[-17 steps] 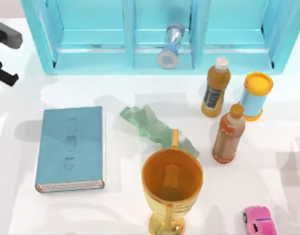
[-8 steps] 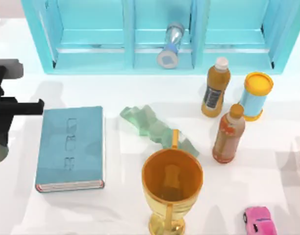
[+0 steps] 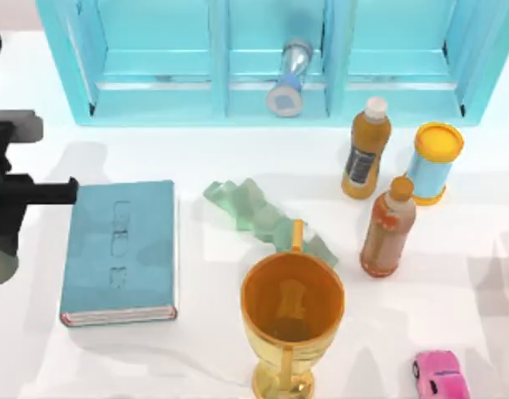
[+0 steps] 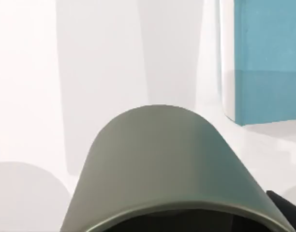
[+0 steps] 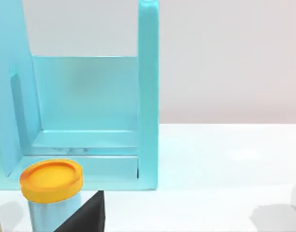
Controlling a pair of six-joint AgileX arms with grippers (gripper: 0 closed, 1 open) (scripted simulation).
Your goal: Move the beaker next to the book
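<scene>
The book [image 3: 119,253] lies flat at the left of the table [image 3: 196,366]. The left tool [image 3: 13,199] sits just beside its left edge. A shelf unit [image 3: 271,58] spans the rear of the table, with an hourglass [image 3: 289,76] lying in its middle compartment. A goblet [image 3: 292,320] stands right of the book, and crumpled material [image 3: 263,218] lies behind the goblet. Two bottles [image 3: 366,150] and a canister [image 3: 434,162] stand at the right; a toy car [image 3: 442,376] is at the front right.

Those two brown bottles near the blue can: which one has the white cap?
The orange-brown bottle farther back, nearer the blue shelf. It has a white cap and a dark label; the reddish-brown bottle in front of it has an orange cap.
</scene>
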